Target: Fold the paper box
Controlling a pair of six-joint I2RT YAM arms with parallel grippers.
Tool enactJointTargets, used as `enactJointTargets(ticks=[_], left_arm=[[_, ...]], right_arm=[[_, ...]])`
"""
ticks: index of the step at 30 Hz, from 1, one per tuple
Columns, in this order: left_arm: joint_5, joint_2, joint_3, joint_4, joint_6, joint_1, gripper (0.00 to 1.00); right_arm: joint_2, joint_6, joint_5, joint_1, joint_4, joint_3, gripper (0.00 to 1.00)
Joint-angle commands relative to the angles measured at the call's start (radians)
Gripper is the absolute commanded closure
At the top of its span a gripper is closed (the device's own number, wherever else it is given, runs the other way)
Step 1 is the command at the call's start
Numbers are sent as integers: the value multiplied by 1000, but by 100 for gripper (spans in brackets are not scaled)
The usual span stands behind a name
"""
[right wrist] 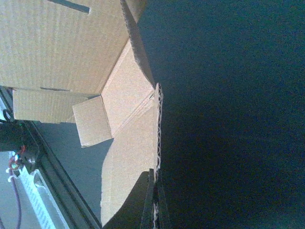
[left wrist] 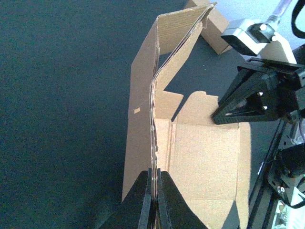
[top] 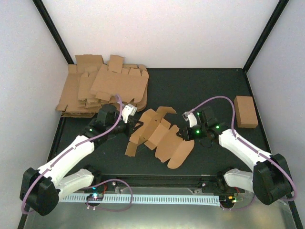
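Note:
The paper box [top: 159,136] is a brown cardboard blank with rounded flaps, spread half unfolded in the middle of the table between both arms. My left gripper [top: 135,125] is shut on a folded edge at its left side; the left wrist view shows the doubled cardboard edge [left wrist: 153,143] pinched between my fingers [left wrist: 155,202]. My right gripper [top: 183,134] is shut on the blank's right edge; the right wrist view shows the corrugated edge [right wrist: 157,133] running into my closed fingers [right wrist: 155,205]. The blank's panels [right wrist: 62,43] tilt up off the table.
A thick heap of flat brown blanks [top: 102,86] lies at the back left. A smooth closed cardboard brick [top: 246,111] sits at the right edge, also showing in the left wrist view [left wrist: 214,24]. A white toothed rail [top: 147,198] runs along the near edge.

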Motion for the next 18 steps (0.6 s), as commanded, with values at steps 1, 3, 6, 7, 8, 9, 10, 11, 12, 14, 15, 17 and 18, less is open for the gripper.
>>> enactJointTargets(ticks=[1,3,6,7,8,9,10,11,12,14,15,17,18], left_arm=[[-70,4,45,-29,17,-4,98],[-110,5,65,-59,29,-5,98],[-141,20,110,-95,21,-4,97],[-141,30,127,-110,10,-5,97],[-141,41,150,-128,-6,-3,97],[-137,53,171,-144,-16,-4,97],[-132,65,194,-158,-21,-3,97],[-129,72,210,-170,-24,-3,97],[-126,75,220,-176,-25,-3,97],[-124,72,222,-165,-28,-3,97],[-122,69,216,-151,-34,-3,97],[-120,67,197,-111,-60,-3,97],[-119,69,188,-89,-76,-3,97]], right_arm=[[-26,-6,-4,-4,-41,37,97],[-48,-8,-3,-4,-65,55,98],[-74,-11,-1,-4,-109,92,98],[-83,-11,1,-4,-125,103,98],[-91,-10,2,-4,-137,115,98],[-102,-9,5,-4,-147,125,98],[-111,-6,11,-4,-155,134,98],[-123,-5,17,-4,-164,141,98],[-134,-4,20,-3,-174,150,98],[-156,-2,27,-4,-188,163,98],[-171,0,32,-4,-191,169,98],[-199,5,39,-4,-199,180,98],[-213,7,40,-4,-202,185,98]])
